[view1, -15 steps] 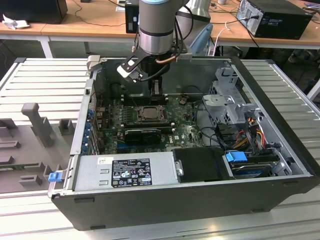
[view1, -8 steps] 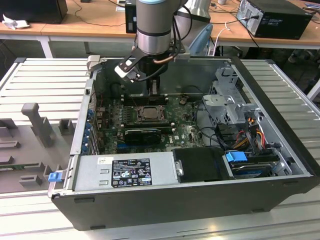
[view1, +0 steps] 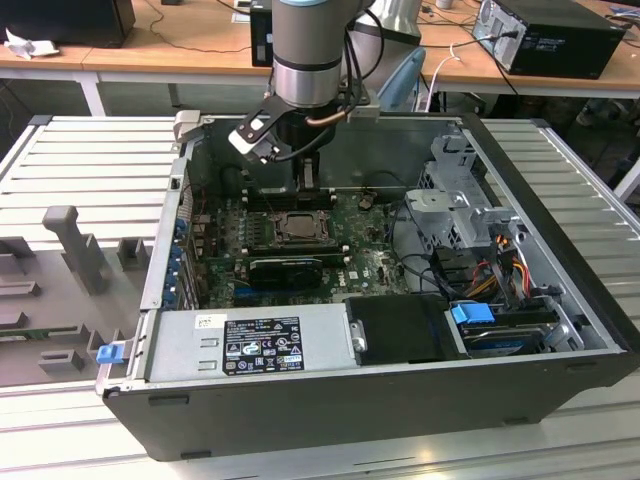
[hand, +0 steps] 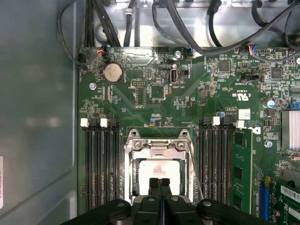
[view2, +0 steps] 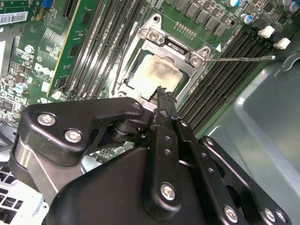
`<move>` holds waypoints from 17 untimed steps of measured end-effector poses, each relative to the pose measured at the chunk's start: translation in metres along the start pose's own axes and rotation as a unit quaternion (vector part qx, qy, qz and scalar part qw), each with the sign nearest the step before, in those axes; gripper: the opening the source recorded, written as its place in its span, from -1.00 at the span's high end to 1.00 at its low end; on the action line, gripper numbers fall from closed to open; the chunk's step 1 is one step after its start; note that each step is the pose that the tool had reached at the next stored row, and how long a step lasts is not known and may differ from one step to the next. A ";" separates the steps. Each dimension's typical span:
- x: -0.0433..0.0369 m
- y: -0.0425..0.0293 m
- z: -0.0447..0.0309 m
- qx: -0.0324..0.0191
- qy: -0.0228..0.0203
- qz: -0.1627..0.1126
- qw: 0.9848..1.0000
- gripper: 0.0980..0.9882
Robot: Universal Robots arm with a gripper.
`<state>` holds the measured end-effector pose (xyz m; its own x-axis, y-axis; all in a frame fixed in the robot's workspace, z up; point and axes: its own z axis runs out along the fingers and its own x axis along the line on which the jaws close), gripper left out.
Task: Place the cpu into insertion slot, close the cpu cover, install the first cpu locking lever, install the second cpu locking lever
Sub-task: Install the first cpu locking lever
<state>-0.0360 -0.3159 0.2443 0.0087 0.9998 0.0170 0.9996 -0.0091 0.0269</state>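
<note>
The cpu (hand: 159, 169) shows its pale metal face in the insertion slot (hand: 129, 187) on the green board; it also appears in the second wrist view (view2: 154, 75). The silvery cpu cover (hand: 157, 145) lies flat around the chip, which shows through the cut-out. A thin wire lever (hand: 196, 171) slants along one side of the socket. Another lever (view2: 243, 58) sticks out over the memory slots. My gripper (hand: 159, 182) is shut with nothing between its fingers, its tips (view2: 164, 93) over the cover's edge. In the exterior view the gripper (view1: 305, 185) hangs just above the socket (view1: 297, 226).
Black memory slots (hand: 101, 168) flank the socket, and one holds a green memory stick (hand: 239, 173). Cables (hand: 187, 28) run along the board's edge. In the open case are a power supply (view1: 250, 345), a drive cage (view1: 455, 200) and a black block (view1: 285, 268).
</note>
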 end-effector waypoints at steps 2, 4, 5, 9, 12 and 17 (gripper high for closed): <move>0.0000 0.0000 -0.0003 0.000 0.000 0.000 1.000 0.98; 0.0000 0.0000 -0.0009 0.000 0.000 0.000 1.000 0.98; 0.0000 0.0000 -0.0015 0.000 0.000 0.000 1.000 0.98; 0.0001 0.0002 -0.0065 0.000 0.000 0.000 1.000 0.98; 0.0001 0.0002 -0.0089 0.000 0.000 0.000 1.000 0.98; 0.0002 0.0003 -0.0115 0.000 0.000 0.000 1.000 0.98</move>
<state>-0.0360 -0.3159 0.2558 0.0087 0.9998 0.0167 0.9996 -0.0091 0.0268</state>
